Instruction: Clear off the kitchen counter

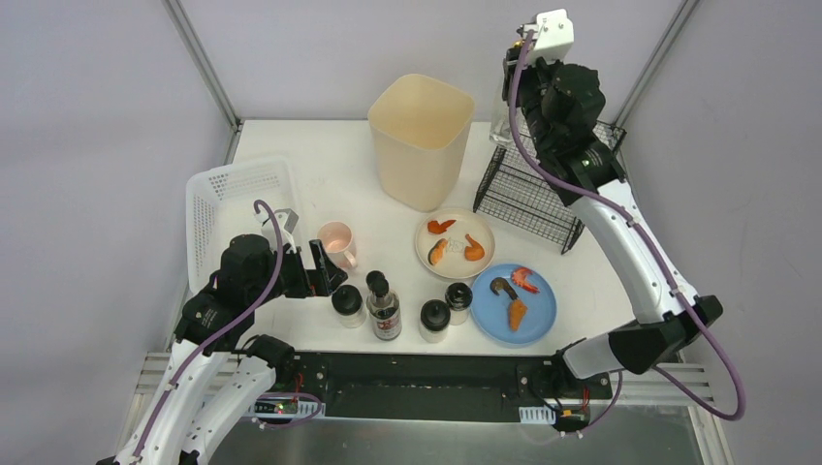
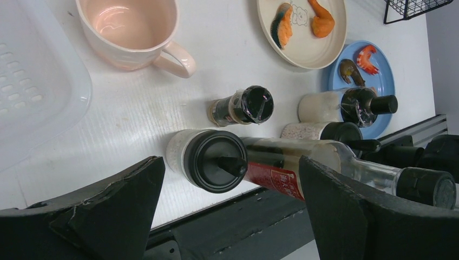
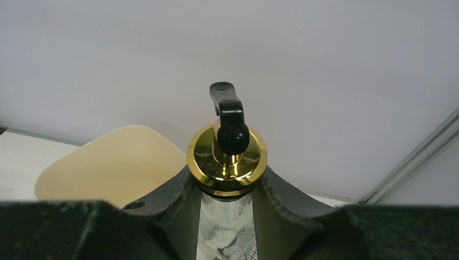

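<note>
The white kitchen counter point(image 1: 320, 165) carries a pink mug point(image 1: 336, 242), a red-labelled sauce bottle point(image 1: 384, 308), four black-lidded shakers point(image 1: 347, 304) and two plates of food. My left gripper point(image 1: 325, 271) hovers open beside the mug. In the left wrist view the left gripper point(image 2: 230, 181) has its jaws wide apart above one shaker point(image 2: 214, 161), touching nothing. My right gripper point(image 1: 519, 92) is raised at the back right, above the wire rack. There the right gripper point(image 3: 227, 187) is shut on the neck of a clear pump bottle point(image 3: 227, 216), just under its gold collar point(image 3: 227, 162).
A tall beige bin point(image 1: 422, 136) stands at the back centre. The black wire rack point(image 1: 538, 199) lies at the back right, a white perforated basket point(image 1: 228, 208) on the left. The beige plate point(image 1: 456, 263) sits behind the two right-hand shakers and the blue plate point(image 1: 538, 315) right of them.
</note>
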`<act>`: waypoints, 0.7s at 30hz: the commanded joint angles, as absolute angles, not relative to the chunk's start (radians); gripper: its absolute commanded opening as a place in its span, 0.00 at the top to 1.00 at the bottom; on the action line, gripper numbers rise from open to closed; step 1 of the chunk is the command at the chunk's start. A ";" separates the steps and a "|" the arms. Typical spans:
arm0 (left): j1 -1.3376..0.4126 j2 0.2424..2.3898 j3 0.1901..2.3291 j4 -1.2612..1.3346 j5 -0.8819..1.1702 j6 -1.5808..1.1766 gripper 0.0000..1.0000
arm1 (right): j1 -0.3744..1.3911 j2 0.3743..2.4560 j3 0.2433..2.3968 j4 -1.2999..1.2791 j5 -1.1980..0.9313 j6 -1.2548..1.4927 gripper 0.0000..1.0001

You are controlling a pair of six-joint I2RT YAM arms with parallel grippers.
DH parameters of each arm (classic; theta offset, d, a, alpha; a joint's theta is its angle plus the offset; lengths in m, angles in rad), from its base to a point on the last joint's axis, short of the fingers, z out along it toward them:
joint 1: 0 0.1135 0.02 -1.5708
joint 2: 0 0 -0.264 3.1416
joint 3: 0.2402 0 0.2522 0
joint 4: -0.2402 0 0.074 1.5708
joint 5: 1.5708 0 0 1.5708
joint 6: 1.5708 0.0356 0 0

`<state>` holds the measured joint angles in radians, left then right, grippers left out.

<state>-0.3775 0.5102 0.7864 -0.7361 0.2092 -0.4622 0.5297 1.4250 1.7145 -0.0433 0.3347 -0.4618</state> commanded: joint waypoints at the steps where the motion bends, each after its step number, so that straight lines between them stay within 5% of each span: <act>1: -0.370 0.507 0.778 -0.698 0.232 -0.472 0.00 | 0.469 1.464 1.839 0.106 0.347 -0.467 1.00; 21: -0.368 0.514 0.775 -0.695 0.237 -0.464 0.00 | 0.271 1.660 1.930 0.196 0.218 -0.408 1.00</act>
